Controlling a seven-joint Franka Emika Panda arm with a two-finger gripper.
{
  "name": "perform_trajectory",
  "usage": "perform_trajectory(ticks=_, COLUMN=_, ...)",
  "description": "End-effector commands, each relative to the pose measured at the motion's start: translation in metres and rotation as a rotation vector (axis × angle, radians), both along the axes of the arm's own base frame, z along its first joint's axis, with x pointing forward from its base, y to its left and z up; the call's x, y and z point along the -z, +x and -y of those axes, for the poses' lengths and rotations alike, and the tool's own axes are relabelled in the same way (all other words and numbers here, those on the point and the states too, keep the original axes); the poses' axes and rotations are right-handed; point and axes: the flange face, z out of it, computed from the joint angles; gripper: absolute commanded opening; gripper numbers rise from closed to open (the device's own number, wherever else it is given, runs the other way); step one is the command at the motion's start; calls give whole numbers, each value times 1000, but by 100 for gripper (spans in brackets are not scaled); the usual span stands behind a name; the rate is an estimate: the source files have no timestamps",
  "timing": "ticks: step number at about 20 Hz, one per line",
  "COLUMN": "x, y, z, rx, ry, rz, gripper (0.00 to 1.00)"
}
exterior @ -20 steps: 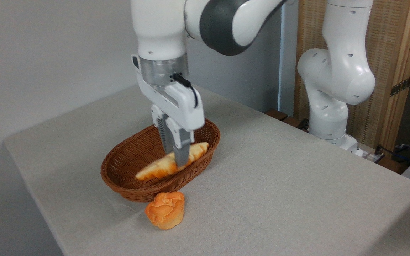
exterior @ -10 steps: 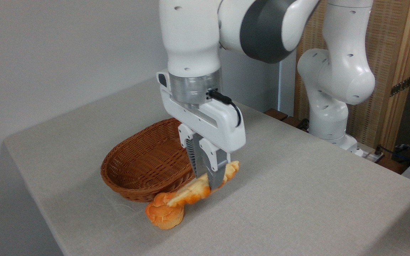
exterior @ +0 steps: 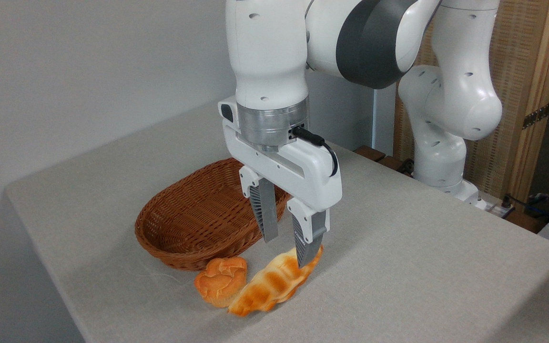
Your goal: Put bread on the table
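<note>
Pincer (exterior: 288, 250) is spread open, long braided golden loaf (exterior: 274, 283) lying on the light-grey cloth worktop (exterior: 398, 267) against the small orange bun (exterior: 220, 281). Lifting carelessly, that near finger could drag it.

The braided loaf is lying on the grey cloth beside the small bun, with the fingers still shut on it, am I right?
Not quite: in the camera view the fingers are spread open, so the gripper has let go. The braided loaf does lie on the grey cloth beside the small bun.
</note>
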Motion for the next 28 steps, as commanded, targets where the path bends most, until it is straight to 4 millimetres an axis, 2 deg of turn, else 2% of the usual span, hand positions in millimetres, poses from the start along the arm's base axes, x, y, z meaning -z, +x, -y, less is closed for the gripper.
perform_trajectory(ticks=1, x=1, y=-1, z=4, rx=19, ry=9, rz=-24, gripper=100)
perform_trajectory(ticks=4, x=-1, y=0, z=9, rx=22, ry=1, rz=-18, gripper=100)
perform_trajectory(ticks=6, x=-3, y=1, z=17, rx=32, ry=-2, rz=-14, gripper=100)
perform_trajectory(ticks=7, x=-4, y=2, z=28, rx=50, ry=-1, rz=-12, gripper=100)
perform_trajectory(ticks=14, x=-44, y=5, z=62, rx=47, ry=-81, rz=67, gripper=100)
perform_trajectory(ticks=18, x=-66, y=9, z=91, rx=31, ry=-80, rz=106, gripper=100)
perform_trajectory(ticks=24, x=-79, y=5, z=169, rx=61, ry=-59, rz=123, gripper=100)
perform_trajectory(ticks=28, x=-85, y=2, z=188, rx=89, ry=-56, rz=131, gripper=100)
